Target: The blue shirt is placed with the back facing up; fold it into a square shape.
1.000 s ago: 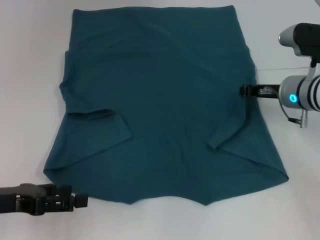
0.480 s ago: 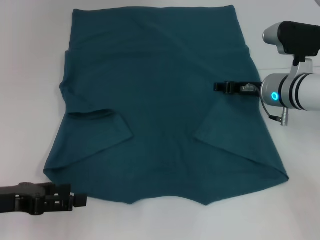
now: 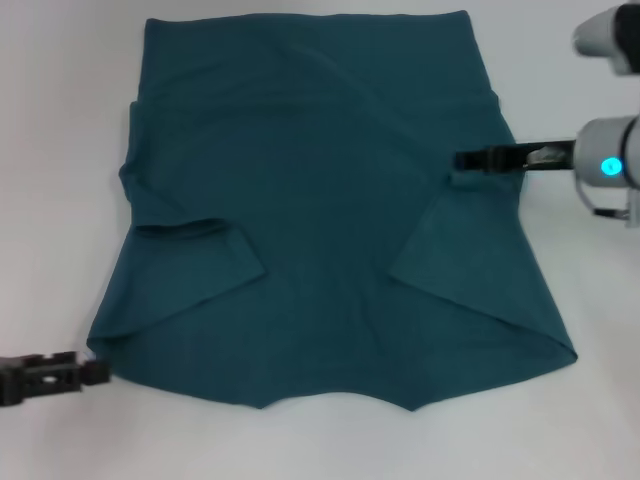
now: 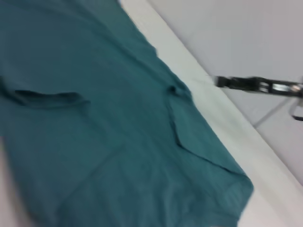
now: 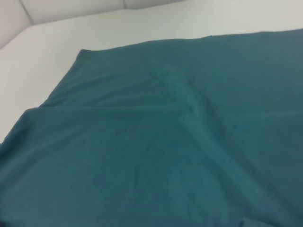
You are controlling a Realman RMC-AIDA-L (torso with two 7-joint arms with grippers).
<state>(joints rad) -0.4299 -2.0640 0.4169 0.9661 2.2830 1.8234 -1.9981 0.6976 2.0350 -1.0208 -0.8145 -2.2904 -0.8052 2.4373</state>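
A dark teal-blue shirt [image 3: 320,210] of soft knit fabric lies spread flat across a smooth white table [image 3: 60,150], filling most of the head view. Both short sleeves are folded inward over the body, each forming a flap with a straight, angled edge: one on my left side, one on my right. The cloth shows gentle wrinkles and no print. The far edge runs straight; the near edge dips in shallow scallops.

My right gripper [image 3: 462,160], slim and black, reaches in over the shirt's right edge, just above the right sleeve flap. I cannot tell whether its fingers are apart or together.

My left gripper [image 3: 92,371], black and blocky, sits low at the shirt's near left corner; its finger state is also unclear.
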